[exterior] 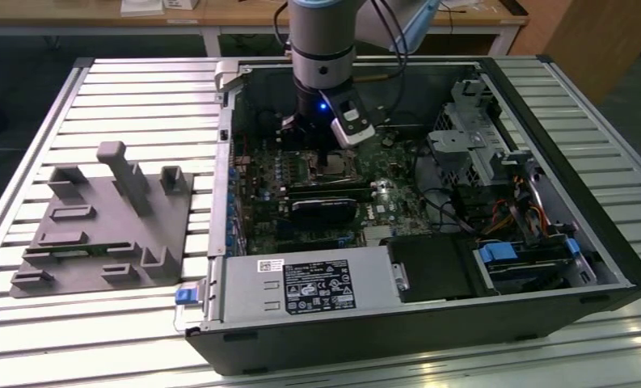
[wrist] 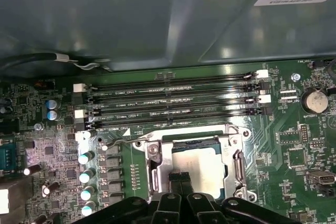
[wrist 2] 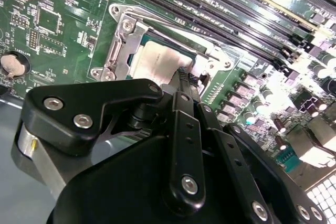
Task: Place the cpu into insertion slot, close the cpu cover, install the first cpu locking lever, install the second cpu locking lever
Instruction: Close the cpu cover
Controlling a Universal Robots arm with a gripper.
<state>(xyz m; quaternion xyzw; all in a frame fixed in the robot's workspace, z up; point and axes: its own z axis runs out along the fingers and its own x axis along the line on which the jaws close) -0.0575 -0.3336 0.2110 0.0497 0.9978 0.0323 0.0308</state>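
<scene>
- Now you've got the cpu seated in the insertion slot, cpu cover down around it
- gripper jaws pressed together, tips at the cpu
- memory slots just beside

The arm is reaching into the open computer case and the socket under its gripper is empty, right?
Not empty: both wrist views show a silver cpu in the insertion slot under the gripper. The arm does reach into the open computer case.
</scene>
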